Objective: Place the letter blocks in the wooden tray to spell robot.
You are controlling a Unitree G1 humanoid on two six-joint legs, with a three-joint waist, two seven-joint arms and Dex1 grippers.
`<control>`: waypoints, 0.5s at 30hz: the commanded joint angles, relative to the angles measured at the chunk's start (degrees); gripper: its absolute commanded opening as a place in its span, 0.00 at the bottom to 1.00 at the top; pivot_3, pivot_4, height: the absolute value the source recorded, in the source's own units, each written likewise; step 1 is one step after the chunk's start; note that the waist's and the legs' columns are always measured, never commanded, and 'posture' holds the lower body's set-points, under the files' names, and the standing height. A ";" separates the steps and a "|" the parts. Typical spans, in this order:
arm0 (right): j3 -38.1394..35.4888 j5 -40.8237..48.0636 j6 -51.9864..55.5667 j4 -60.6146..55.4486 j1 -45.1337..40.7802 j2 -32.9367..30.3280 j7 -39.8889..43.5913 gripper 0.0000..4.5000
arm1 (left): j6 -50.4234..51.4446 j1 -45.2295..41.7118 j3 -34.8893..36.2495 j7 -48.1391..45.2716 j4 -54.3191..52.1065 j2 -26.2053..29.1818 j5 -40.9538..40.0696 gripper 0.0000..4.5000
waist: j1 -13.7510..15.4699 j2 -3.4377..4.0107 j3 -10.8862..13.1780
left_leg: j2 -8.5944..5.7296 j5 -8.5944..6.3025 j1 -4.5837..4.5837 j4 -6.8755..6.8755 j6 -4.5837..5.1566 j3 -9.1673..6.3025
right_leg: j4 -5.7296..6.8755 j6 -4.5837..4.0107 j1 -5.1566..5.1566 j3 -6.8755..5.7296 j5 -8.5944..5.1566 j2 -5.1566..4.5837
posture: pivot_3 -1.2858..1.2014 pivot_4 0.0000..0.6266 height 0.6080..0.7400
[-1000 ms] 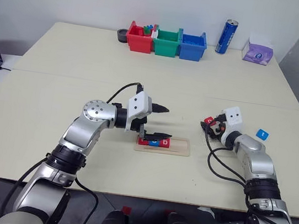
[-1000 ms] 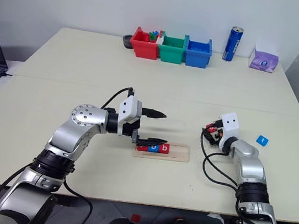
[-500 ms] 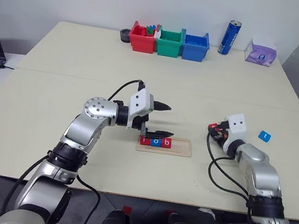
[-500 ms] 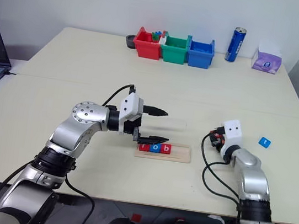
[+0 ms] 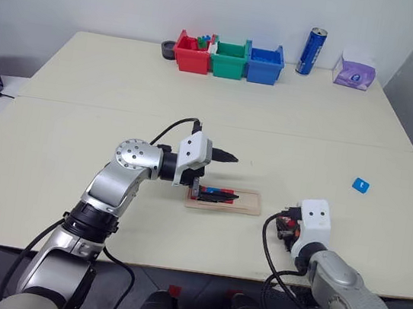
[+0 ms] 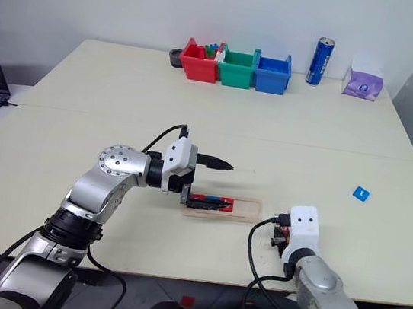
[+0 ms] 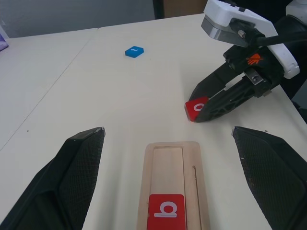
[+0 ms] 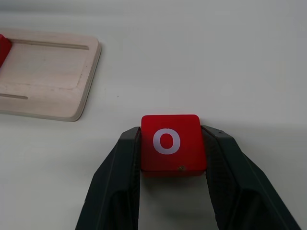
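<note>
The wide cream surface point(image 5: 77, 144) is carrying everything; across the upper centre of the left eye view three boxy plastic bins, red, green and blue point(image 5: 230, 58), are sitting in a row. The long pale wooden tray point(image 5: 223, 200) is lying at frame centre, its long axis running left to right. The left tool point(image 5: 219, 175) is hovering over the tray's left end with fingers spread wide, gripping nothing. At lower right the right tool point(image 8: 170, 165) is clamping a red square tile with a white "o" point(image 8: 171, 142), letter upright toward its wrist camera. The fourth letter is in hand: next it needs carrying left into the groove beside the red "b" tile point(image 7: 165, 211). A blue tile point(image 5: 361, 185) is waiting at the right edge
</note>
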 commanded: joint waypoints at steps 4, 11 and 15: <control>-1.44 -0.13 1.94 -0.30 -1.17 0.68 -0.86 0.62 | -0.47 -1.13 0.15 -0.22 -1.18 -0.12 -0.84 1.00 | 0.00 -0.01 0.00 | 0.00 0.00 0.00 0.00 0.00 0.00 | -0.02 0.00 0.00 0.00 0.00 0.00 | 0.52 0.24 1.00; -6.55 1.25 2.91 -3.48 -8.46 1.38 0.35 1.00 | -0.37 -0.84 0.13 -0.13 -1.31 -0.04 -0.79 1.00 | 0.00 -0.01 0.00 | 0.00 0.00 -0.02 -0.01 0.00 -0.01 | -0.03 -0.01 0.00 0.00 0.00 0.01 | 0.52 0.24 1.00; -11.07 5.16 -0.92 -2.60 -17.42 -3.04 6.87 1.00 | -0.16 -0.70 0.18 -0.11 -1.54 -0.13 -1.06 1.00 | -0.08 0.00 0.00 | -0.02 0.00 -0.01 0.00 0.00 0.03 | -0.03 0.00 -0.02 -0.06 0.01 0.01 | 0.52 0.24 1.00</control>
